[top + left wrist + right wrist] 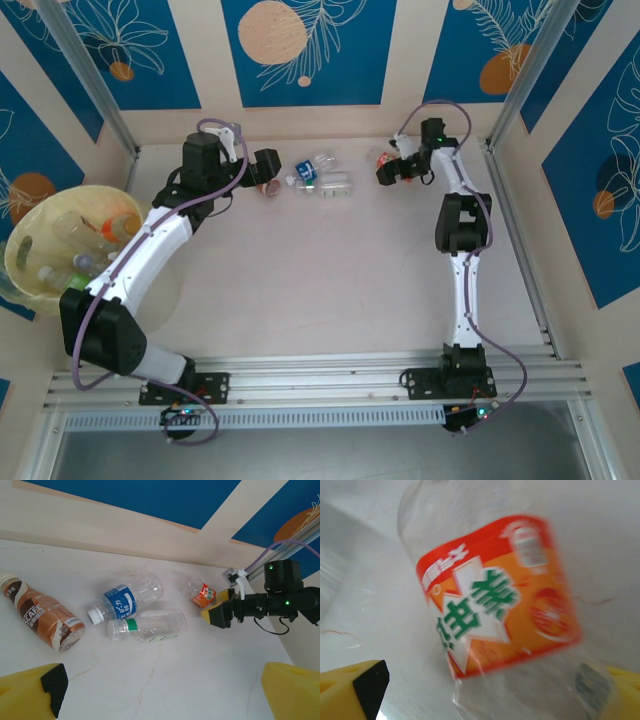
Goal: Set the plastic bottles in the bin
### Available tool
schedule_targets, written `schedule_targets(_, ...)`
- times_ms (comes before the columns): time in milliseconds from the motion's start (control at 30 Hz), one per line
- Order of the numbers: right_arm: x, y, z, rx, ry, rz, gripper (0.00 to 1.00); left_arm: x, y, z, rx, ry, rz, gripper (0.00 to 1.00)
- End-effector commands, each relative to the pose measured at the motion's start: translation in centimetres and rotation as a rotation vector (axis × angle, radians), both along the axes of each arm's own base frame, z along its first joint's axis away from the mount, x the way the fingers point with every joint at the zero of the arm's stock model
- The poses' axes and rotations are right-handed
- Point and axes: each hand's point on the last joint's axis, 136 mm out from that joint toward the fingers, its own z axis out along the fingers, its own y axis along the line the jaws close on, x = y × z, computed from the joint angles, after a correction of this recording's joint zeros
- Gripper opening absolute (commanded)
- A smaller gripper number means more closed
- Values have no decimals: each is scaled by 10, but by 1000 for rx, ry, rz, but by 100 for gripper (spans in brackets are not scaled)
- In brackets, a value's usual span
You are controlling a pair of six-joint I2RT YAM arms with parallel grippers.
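Three plastic bottles lie near the back wall: a brown-labelled one (42,615), a blue-labelled one (125,600) and a clear one with a green neck ring (147,625). My left gripper (162,687) hovers open just short of them, nothing between its fingers; from above, the left gripper (268,168) is beside the brown bottle (270,188). An orange-labelled bottle (495,600) lies between the spread fingers of my open right gripper (492,685), with its clear body close to the right finger; the same orange-labelled bottle (202,592) rests against the right gripper (220,611). The pale yellow bin (25,270) stands far left, holding several bottles.
The back wall (300,120) runs close behind the bottles. Aluminium posts (110,110) stand at the back corners. A rail (320,375) crosses the near edge by the arm bases. Bare tabletop (320,280) lies between the arms.
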Motion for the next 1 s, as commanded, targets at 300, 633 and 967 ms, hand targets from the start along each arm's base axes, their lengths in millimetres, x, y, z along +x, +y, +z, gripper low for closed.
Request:
schedule_targets(300,14,7,13,-212,-113,-37,63,-1,0,-4,25,-15,-3,100)
schedule_targets(633,-28,13,102,-185,-320,-129,45,-9,-7,-13,-23,-6,-49,100)
schedule_targets(967,-145,56,146,26,-357,-149,39,-13,-34,-27,-172,64,-158,100)
